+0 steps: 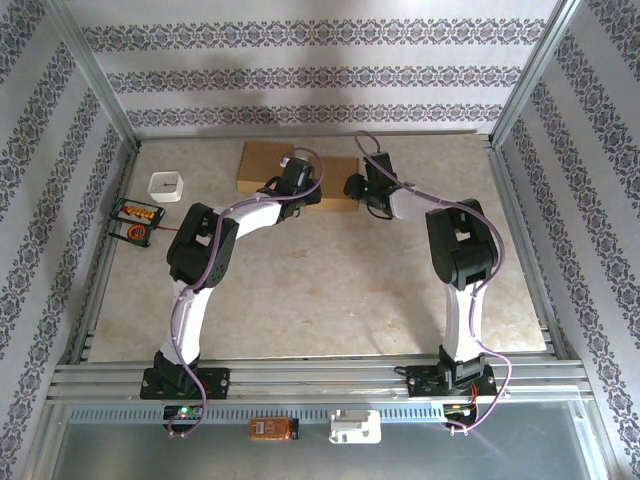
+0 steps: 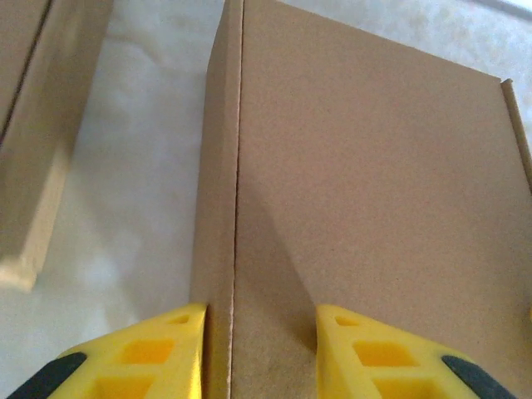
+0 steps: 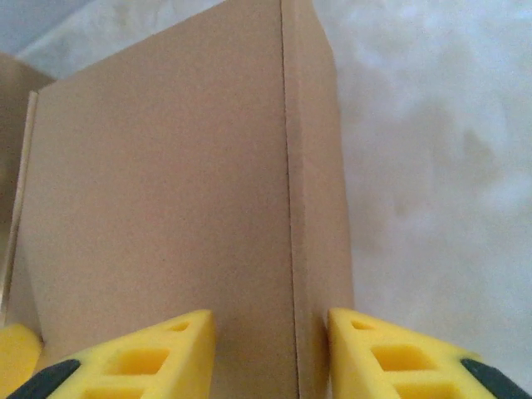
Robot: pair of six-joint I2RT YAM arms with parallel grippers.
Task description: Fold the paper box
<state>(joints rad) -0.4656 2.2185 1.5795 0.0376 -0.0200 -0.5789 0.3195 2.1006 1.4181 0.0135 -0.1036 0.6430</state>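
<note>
Currently we see the paper box [image 1: 338, 172] lying at the far middle of the tabletop [image 1: 330, 280], near a second cardboard piece [image 1: 262, 162] on its left. Both arms reach to it from opposite sides. The left end effector [image 2: 259, 322] straddles the box's left folded edge, with one yellow finger beside the side wall and the other over the top panel. The right end effector [image 3: 270, 322] straddles the right edge likewise. Both sets of jaws stand partly apart, and we cannot tell whether either actually clamps the cardboard. A small white container [image 1: 165, 185] sits well apart at the left.
</note>
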